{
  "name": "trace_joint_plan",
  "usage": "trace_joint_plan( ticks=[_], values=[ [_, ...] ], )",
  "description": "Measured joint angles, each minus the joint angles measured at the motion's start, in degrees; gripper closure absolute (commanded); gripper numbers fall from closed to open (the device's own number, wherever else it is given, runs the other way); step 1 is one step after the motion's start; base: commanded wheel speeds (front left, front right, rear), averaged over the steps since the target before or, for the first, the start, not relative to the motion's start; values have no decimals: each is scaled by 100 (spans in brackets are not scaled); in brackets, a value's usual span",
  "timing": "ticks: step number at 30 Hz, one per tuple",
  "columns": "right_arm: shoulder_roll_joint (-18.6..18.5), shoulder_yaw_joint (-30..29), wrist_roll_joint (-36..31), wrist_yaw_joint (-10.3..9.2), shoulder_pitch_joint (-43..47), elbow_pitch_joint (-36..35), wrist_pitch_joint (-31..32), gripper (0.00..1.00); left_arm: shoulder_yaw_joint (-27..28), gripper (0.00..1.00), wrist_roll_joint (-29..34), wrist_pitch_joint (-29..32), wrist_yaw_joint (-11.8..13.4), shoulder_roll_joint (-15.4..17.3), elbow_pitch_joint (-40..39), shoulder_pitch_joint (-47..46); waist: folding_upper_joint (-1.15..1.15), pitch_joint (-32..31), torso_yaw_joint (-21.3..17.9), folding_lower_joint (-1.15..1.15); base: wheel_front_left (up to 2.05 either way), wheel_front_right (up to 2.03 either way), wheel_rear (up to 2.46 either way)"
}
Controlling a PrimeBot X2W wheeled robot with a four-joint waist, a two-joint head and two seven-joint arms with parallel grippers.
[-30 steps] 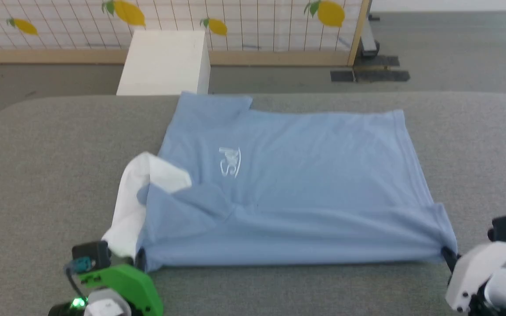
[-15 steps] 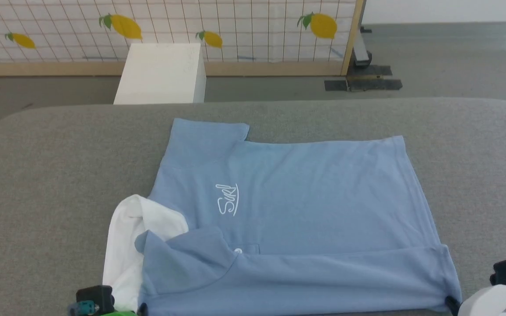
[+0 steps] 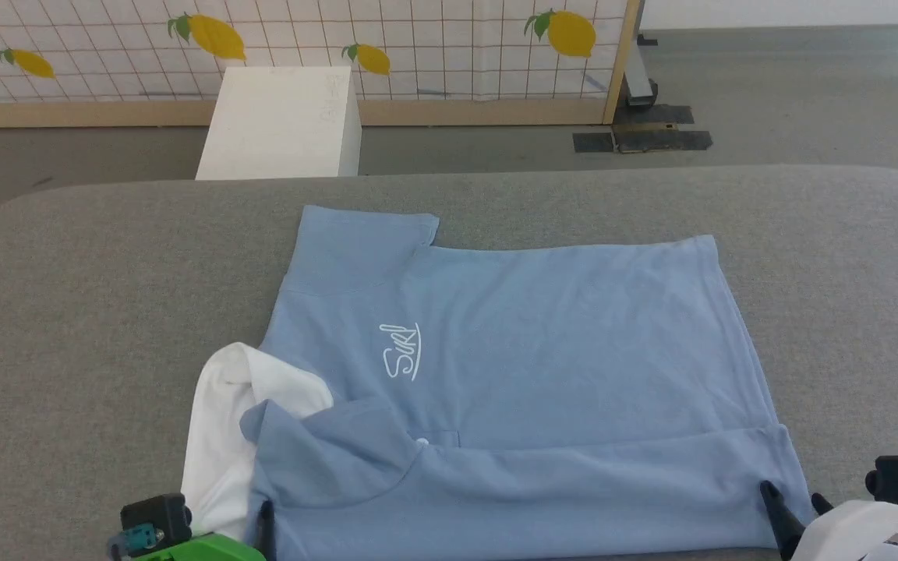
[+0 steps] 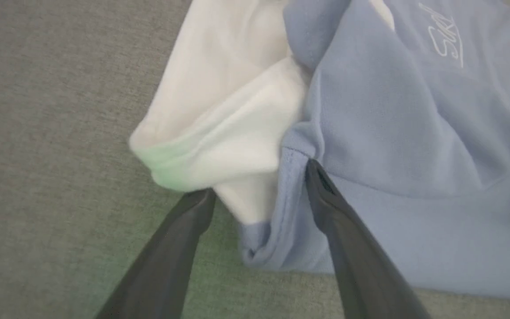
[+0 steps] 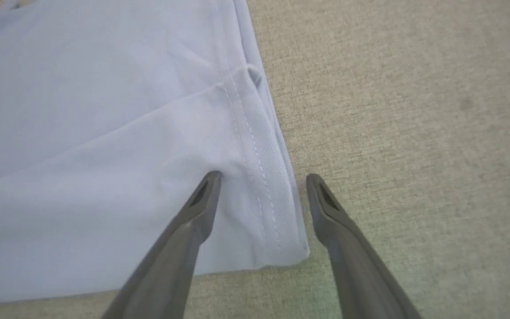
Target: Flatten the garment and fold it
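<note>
1. From the head we look forward and down across the grey table (image 3: 67, 312), taking in the whole garment (image 3: 535, 351) and the floor (image 3: 807, 93) beyond.
2. Along the left gripper (image 4: 259, 179) we look closely at the garment's near left corner.
3. Along the right gripper (image 5: 264, 176) we look closely at its near right corner.
4. The head view shares both corners at its bottom edge.

Left claw (image 4: 259, 181) cased in green, right claw (image 5: 262, 178) in white, each with long dark tapered fingers (image 5: 184, 239)
</note>
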Motion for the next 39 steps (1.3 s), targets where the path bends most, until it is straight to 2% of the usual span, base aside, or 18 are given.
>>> trace_joint_plan(
  ticks=[7, 10, 16, 21, 27, 29, 33, 39],
  values=[
    [-2, 70, -266, -2, 59, -603, -1084, 0, 182, 0, 349, -631, -56, 346, -549, -90, 0, -156, -46, 0, 0, 0, 0],
    [1, 172, -437, -2, -33, -844, -1575, 0, 155, 0, 552, -723, -180, 511, -649, -419, 0, -97, -80, 0, 0, 0, 0],
    [-1, 547, -812, -2, -524, -1110, -2313, 0, -66, 0, 1050, -871, -761, 842, -498, -1863, 0, 237, -156, 0, 0, 0, 0],
    [-23, 856, -861, -2, -962, -1307, -2474, 0, -189, 0, 1131, -658, -1276, 929, 146, -3384, 0, 673, -252, 0, 0, 0, 0],
    [-24, 1221, -814, -2, -1498, -1312, -2635, 0, -231, 0, 1062, 118, -1723, 958, 1250, -5093, 0, 1334, -437, 1, 0, 0, 0],
    [-23, 1325, -769, -2, -1602, -1305, -2658, 0, -218, 0, 945, 486, -1767, 958, 1589, -5477, 0, 1532, -513, 1, 0, 0, 0],
    [-18, 1474, -693, -2, -1811, -1267, -2720, 0, -111, 0, 727, 1450, -1549, 982, 2191, -6048, 0, 1917, -707, 1, 0, 0, 0],
    [-13, 1562, -543, -2, -1925, -1198, -2842, 0, -42, 0, 480, 2774, -1247, 1106, 2509, -6352, 0, 2339, -1048, 1, 0, 0, 0]
  ],
)
